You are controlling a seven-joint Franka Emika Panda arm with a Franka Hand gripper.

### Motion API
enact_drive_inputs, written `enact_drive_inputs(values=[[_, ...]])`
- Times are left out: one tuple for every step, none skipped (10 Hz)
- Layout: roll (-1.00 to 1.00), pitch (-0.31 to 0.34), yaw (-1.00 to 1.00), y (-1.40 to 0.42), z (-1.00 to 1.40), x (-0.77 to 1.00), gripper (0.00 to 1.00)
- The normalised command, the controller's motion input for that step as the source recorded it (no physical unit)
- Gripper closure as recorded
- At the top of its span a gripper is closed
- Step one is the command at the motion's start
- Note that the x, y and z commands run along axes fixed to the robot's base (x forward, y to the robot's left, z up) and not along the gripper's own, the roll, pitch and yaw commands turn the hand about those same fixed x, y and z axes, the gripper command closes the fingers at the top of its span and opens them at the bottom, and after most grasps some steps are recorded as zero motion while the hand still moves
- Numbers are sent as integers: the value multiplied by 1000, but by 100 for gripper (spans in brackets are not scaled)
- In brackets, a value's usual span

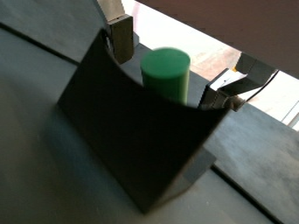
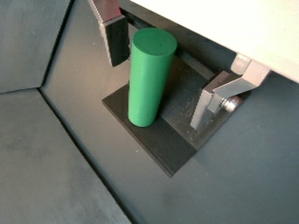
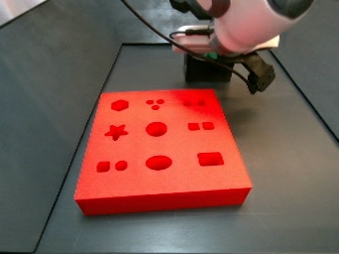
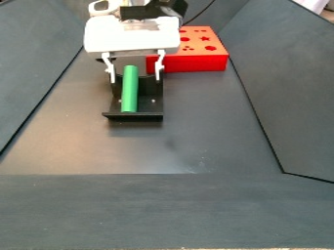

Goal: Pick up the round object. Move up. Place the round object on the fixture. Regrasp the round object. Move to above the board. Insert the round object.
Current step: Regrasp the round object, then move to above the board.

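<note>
Peg [image 2: 149,77] between open gripper [image 2: 163,74] jaws.

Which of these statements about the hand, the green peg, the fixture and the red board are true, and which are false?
1. The green peg rests on the fixture. True.
2. The peg is already inserted in the red board. False: it is on the fixture, apart from the board.
3. The hand is open, its fingers either side of the peg. True.
4. The hand hovers above the board. False: it is over the fixture.
</note>
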Motion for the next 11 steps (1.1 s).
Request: enact_drive_inputs(values=[[53,25,50,-30,-189,24,0],[52,19,54,-33,-187,22,0],[51,19,55,-32,-186,23,0],[51,19,56,-32,-186,23,0],[0,0,0,0,0,0,100],[207,220,79,61,1000,87,100],[186,217,80,58,1000,86,100],[108,205,119,52,1000,83,100],[67,192,141,52,1000,83,100],[7,154,174,48,1000,80,100],[-8,132,184,46,1000,78,100]])
